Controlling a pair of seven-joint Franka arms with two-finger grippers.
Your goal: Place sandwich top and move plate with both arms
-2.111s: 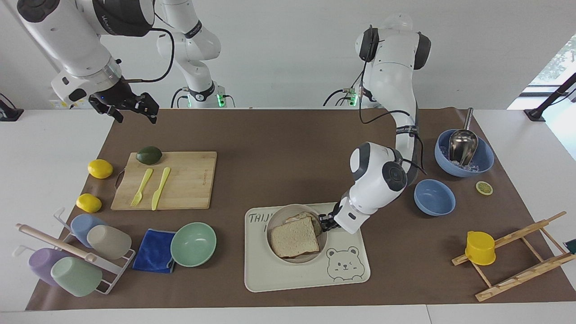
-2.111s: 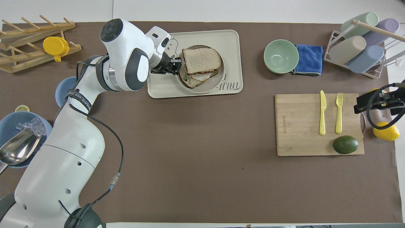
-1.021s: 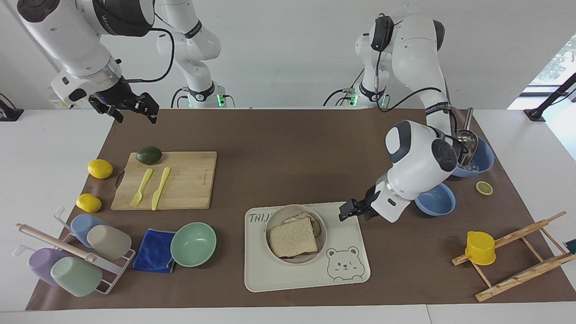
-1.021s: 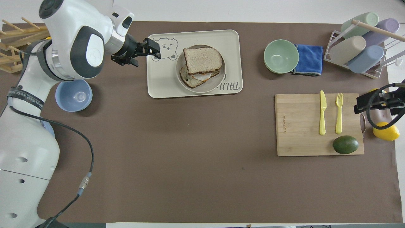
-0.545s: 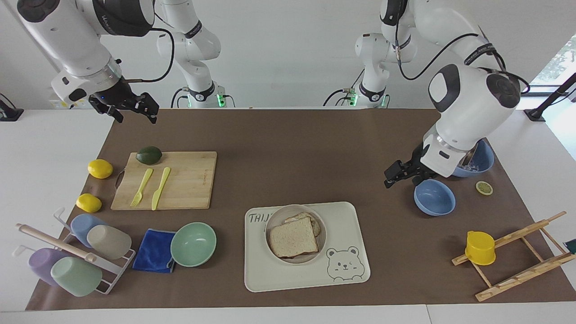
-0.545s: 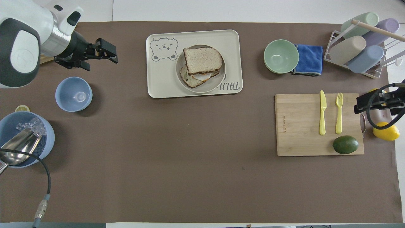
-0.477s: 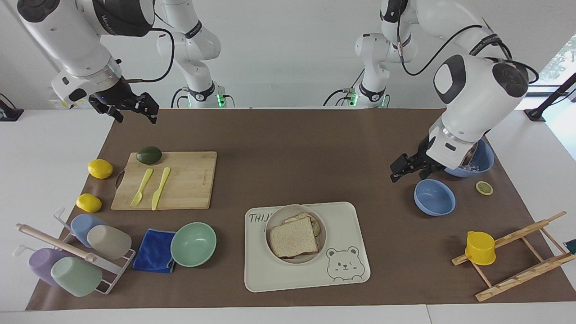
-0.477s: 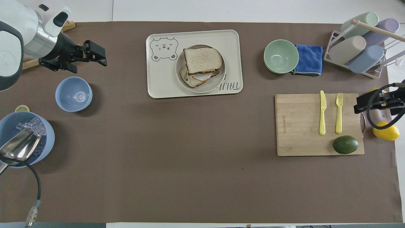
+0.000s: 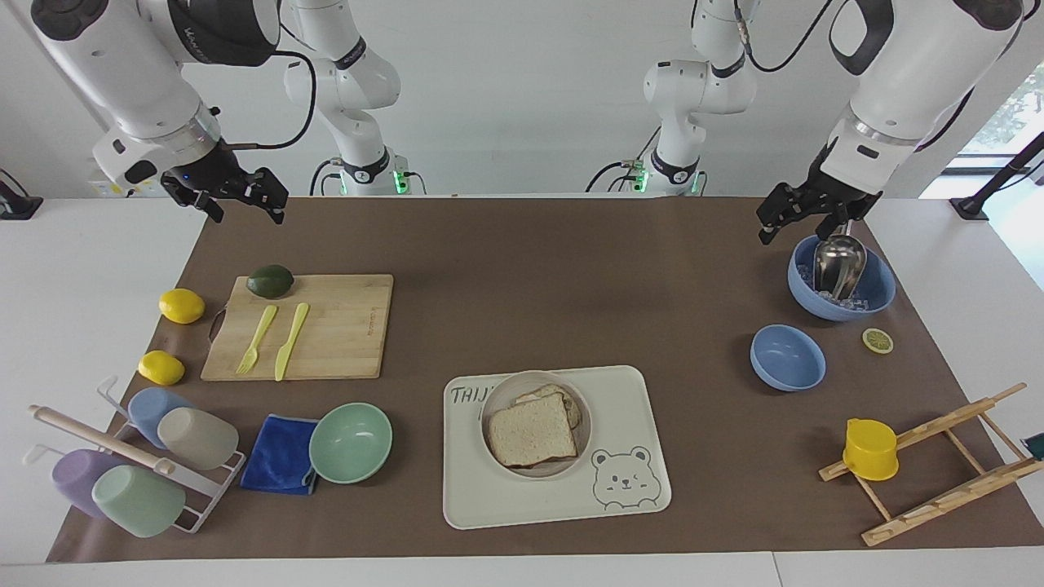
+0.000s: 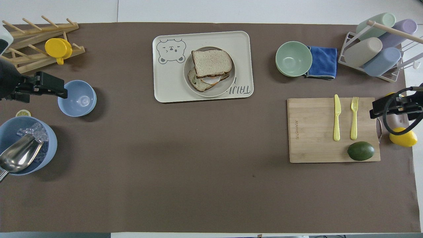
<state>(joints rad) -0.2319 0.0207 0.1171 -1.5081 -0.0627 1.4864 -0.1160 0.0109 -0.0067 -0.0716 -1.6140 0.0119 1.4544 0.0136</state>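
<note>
The sandwich top (image 9: 532, 430) lies on a lower slice with egg, slightly askew, on the plate (image 9: 492, 405); it also shows in the overhead view (image 10: 211, 62). The plate (image 10: 225, 86) sits on the cream bear tray (image 9: 636, 408). My left gripper (image 9: 787, 228) is open and empty, raised over the mat beside the large blue bowl, well away from the plate; in the overhead view it (image 10: 61, 88) is by the small blue bowl. My right gripper (image 9: 247, 214) waits open and empty, raised above the right arm's end of the table, over the cutting board's edge (image 10: 375, 110).
A cutting board (image 9: 326, 326) holds a fork, a knife and an avocado; two lemons lie beside it. A mint bowl (image 9: 351, 442), a blue cloth and a cup rack (image 9: 130, 465) stand nearby. A small blue bowl (image 9: 787, 357), a large blue bowl with a scoop (image 9: 840, 277) and a wooden rack (image 9: 930, 465) are at the left arm's end.
My left gripper has drawn back from the plate's edge, risen and swung toward its own end, over the blue bowls. The sandwich and plate stay on the tray. The right arm has not moved.
</note>
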